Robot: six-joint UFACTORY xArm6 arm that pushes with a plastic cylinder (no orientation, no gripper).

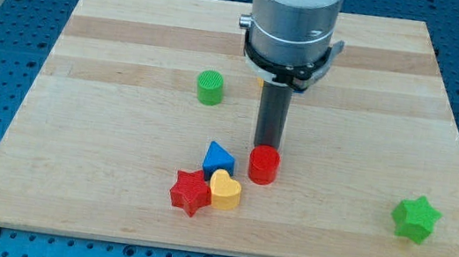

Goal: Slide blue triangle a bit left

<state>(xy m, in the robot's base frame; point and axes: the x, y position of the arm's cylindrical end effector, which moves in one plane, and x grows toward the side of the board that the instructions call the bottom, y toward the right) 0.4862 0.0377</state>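
The blue triangle (218,157) lies on the wooden board (122,132), a little below the middle. My tip (267,145) is at the end of the dark rod, just to the right of the blue triangle and right behind the red cylinder (264,165), which hides the very end. A yellow heart (225,190) touches the triangle from below. A red star (191,192) sits to the heart's left.
A green cylinder (210,87) stands at the upper left of the cluster. A green star (416,218) lies near the board's lower right edge. A small yellow block (259,83) peeks out behind the arm's grey body (295,22).
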